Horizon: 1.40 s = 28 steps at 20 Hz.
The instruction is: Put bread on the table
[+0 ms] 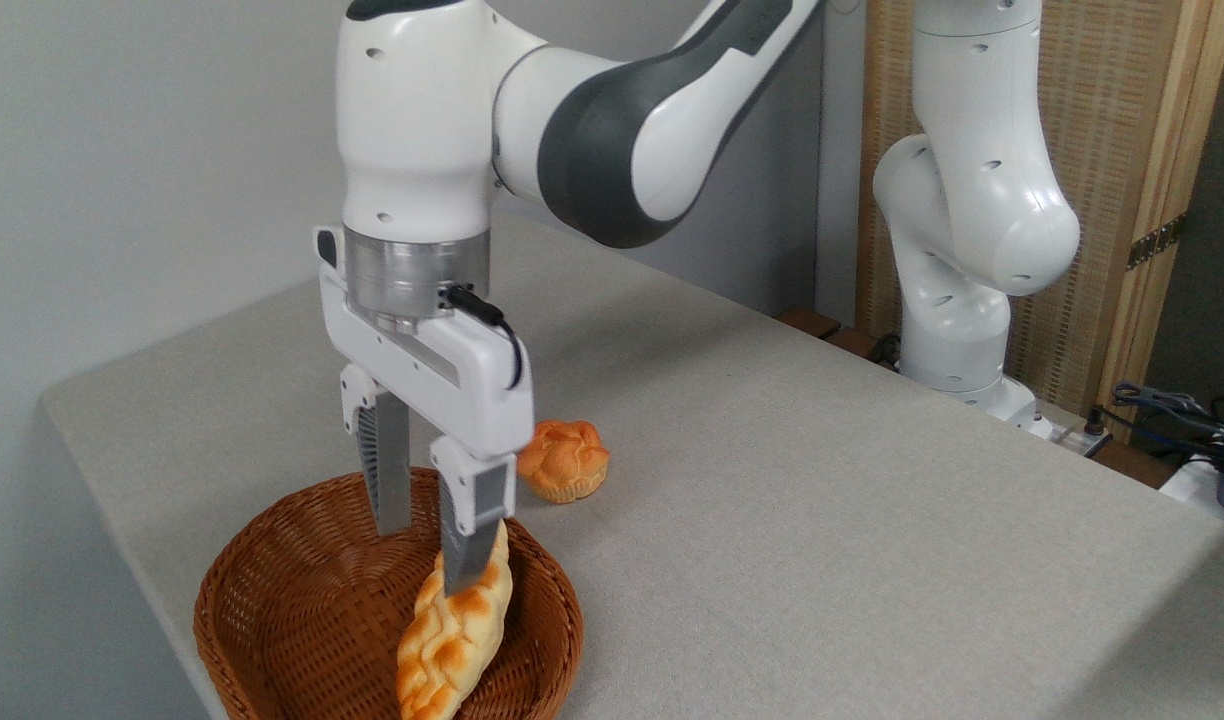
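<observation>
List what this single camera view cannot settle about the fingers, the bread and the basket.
- Grip: the near finger covers the bread top; whether the open gripper touches it is unclear.
- Bread's lower end: cut by the bottom edge.
- Basket: near rim cropped too.

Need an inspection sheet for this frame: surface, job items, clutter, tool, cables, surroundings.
Surface: table, grey-beige cloth, mostly bare.
Job items: bread leaning in the basket, its lower end at the near rim; not on the table yet.
Clutter: bun on the table behind the basket.
Tool: tool over the basket, fingers apart; the near one overlaps the bread's top, not gripping it.
Cables: black lead on the tool body; bundle at right edge.
Surroundings: grey wall, wooden screen.
</observation>
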Available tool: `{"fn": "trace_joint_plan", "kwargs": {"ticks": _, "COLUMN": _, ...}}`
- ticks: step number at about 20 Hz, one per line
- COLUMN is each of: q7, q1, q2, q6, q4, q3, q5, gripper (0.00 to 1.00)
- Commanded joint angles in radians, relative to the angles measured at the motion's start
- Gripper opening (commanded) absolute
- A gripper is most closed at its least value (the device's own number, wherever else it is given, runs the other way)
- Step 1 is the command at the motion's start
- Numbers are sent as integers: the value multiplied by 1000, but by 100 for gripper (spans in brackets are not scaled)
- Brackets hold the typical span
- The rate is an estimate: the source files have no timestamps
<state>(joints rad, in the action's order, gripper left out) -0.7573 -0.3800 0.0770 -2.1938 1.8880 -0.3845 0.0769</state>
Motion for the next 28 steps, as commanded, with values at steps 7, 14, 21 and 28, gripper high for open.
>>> {"fn": "trace_joint_plan", "kwargs": {"ticks": 7, "q7": 95, "q1": -5, "q2": 55, "q6": 2, "q4": 25, "q3": -30, "q5": -14, "gripper": 100}}
{"fn": "trace_joint_plan", "kwargs": {"ticks": 14, "q7": 95, "q1": -13, "q2": 95, "q6": -11, "q4": 23, "q3": -20, "q5": -14, "gripper": 100}}
{"fn": "trace_joint_plan", "kwargs": {"ticks": 21, "q7": 88, "q1": -17, "q2": 95, "q6": -14, "q4": 22, "q3": -19, "q5": -11, "gripper": 28}}
{"fn": "trace_joint_plan", "kwargs": {"ticks": 28, "q7": 87, "q1": -17, "q2": 95, "q6": -14, "q4": 22, "q3": -19, "q5": -11, "gripper": 29}}
